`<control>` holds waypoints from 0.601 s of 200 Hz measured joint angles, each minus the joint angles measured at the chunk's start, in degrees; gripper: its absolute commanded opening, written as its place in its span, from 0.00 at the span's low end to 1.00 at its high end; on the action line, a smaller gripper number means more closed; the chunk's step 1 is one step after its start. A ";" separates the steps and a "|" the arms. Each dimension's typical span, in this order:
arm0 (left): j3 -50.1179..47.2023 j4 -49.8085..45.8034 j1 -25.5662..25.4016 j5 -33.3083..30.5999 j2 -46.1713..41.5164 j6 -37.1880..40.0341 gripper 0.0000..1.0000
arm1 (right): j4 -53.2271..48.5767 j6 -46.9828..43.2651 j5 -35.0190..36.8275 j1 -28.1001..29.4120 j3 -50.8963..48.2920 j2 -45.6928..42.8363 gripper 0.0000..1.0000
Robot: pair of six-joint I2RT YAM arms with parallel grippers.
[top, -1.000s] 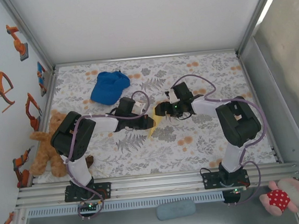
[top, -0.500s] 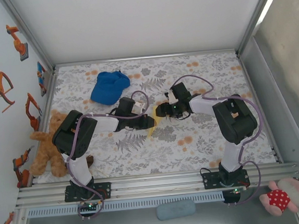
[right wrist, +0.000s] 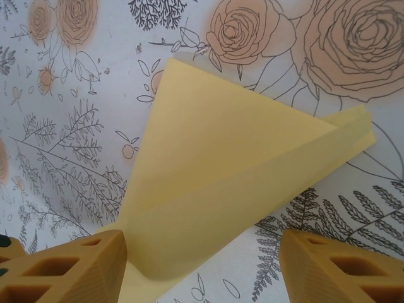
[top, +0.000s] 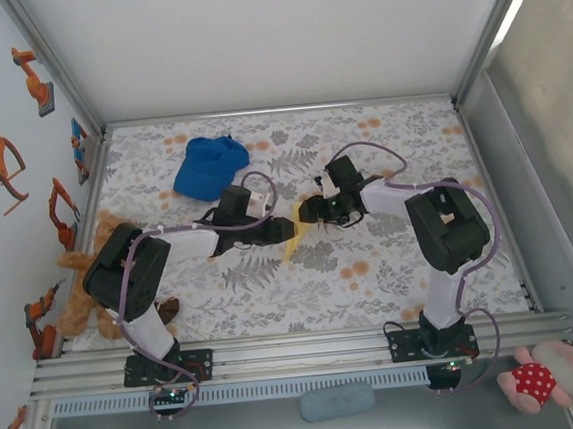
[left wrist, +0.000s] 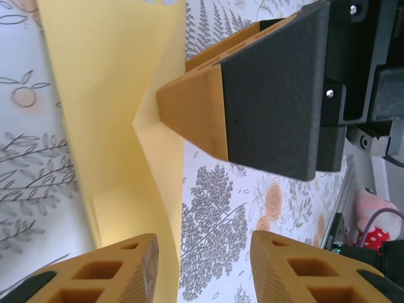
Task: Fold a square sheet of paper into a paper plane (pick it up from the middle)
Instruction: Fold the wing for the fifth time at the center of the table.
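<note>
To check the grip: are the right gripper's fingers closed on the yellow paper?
No, the right gripper stands open, both fingers far apart around the yellow paper.

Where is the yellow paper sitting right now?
From above, the folded yellow paper lies mid-table between the left gripper and the right gripper, with the blue cap beyond it to the left.

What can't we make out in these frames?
- Top view: most of the yellow paper is hidden under the left gripper and right gripper. Its folds are too small to read.
- Left wrist view: the paper runs off the top and bottom edges, and the right gripper covers part of it.
- Right wrist view: the paper's near tip is cut off by the bottom edge, between the fingers.
</note>
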 measured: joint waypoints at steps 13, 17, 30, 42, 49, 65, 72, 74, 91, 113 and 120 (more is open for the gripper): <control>-0.98 -0.50 -0.37 -2.40 -1.31 -0.33 0.54 | -0.33 0.13 0.02 0.00 0.22 0.13 0.65; -1.22 -0.76 -0.66 -3.32 -1.70 -0.35 0.56 | -0.39 0.13 0.02 0.00 0.28 0.15 0.65; -1.55 -1.90 -1.64 -6.05 -2.71 -0.42 0.60 | -0.72 0.15 0.07 0.00 0.52 0.26 0.65; -1.55 -2.93 -2.91 -8.46 -3.39 -0.33 0.63 | -1.09 0.17 0.15 0.00 0.81 0.42 0.65; -1.55 -3.67 -3.74 -9.86 -3.67 -0.09 0.64 | -1.27 0.17 0.17 0.00 0.96 0.48 0.65; -1.11 -5.88 -5.35 -12.76 -3.76 0.48 0.66 | -1.60 0.20 0.20 0.00 1.18 0.57 0.65; -0.79 -7.06 -5.99 -13.88 -3.72 0.83 0.66 | -1.68 0.24 0.20 0.00 1.22 0.61 0.64; -0.66 -7.34 -6.12 -14.14 -3.72 0.87 0.66 | -1.68 0.26 0.20 0.02 1.22 0.63 0.65; 0.94 -9.62 -6.97 -16.00 -3.10 1.51 0.67 | -1.95 0.55 0.22 0.00 1.44 0.76 0.64; 2.99 -10.95 -7.28 -17.51 -1.53 2.16 0.67 | -2.27 0.81 0.28 0.00 1.73 0.87 0.64; 3.32 -11.15 -7.28 -17.70 -1.11 2.25 0.66 | -2.27 0.90 0.37 0.00 1.73 0.87 0.64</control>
